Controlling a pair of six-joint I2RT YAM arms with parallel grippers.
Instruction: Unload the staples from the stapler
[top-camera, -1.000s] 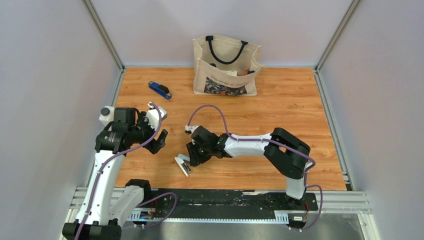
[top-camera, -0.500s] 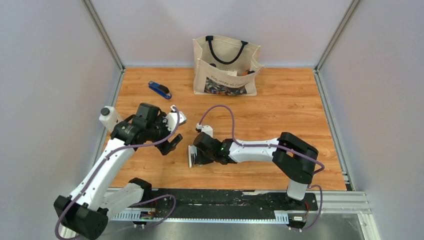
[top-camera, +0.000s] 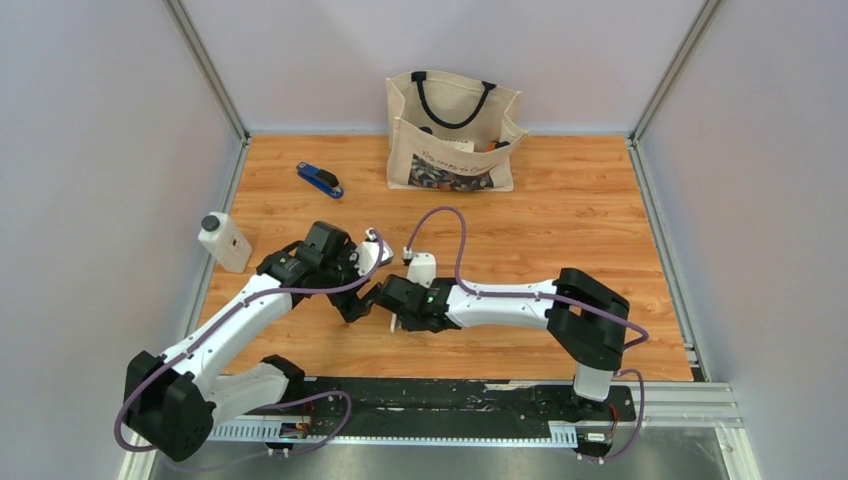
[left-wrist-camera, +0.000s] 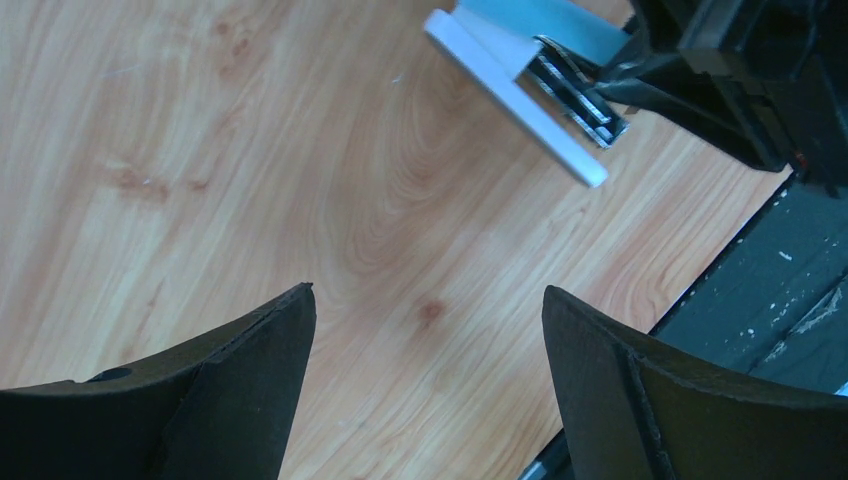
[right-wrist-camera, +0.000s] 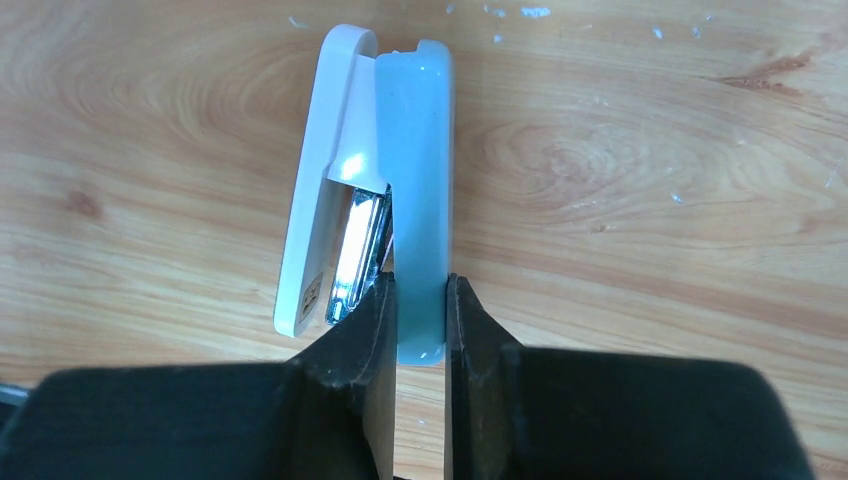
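Right wrist view, item one: we list a pale stapler (right-wrist-camera: 415, 180) with a light blue top and a white base, hinged open. The two halves lie close at the end away from the jaws and spread toward them. The right jaws are clamped on the near end of the blue top, one finger on each side. Between top and base we note a bright metal channel (right-wrist-camera: 358, 250). Whether staples lie in it we cannot tell.

Item two, left wrist view: the left jaws stand wide apart, holding nothing, over the bare wood of the desk (left-wrist-camera: 250, 150). The pale stapler shows at the upper right of this view, beyond the fingertips and apart from them.

Item three, top view: the left arm (top-camera: 250, 310) reaches in from the left and the right arm (top-camera: 500, 297) from the right. Their jaws sit just beside each other, left of the desk's middle and toward its near edge. The pale stapler is mostly hidden beneath them. We cannot tell whether it rests on the wood or hangs just above it.

Item four, other things:
- A dark blue stapler (top-camera: 320, 179) with black ends lies at the far left of the desk, well apart from both arms.
- A cloth tote bag (top-camera: 452, 130) stands upright at the far edge.
- A white bottle (top-camera: 224, 243) with a black cap stands at the left edge.
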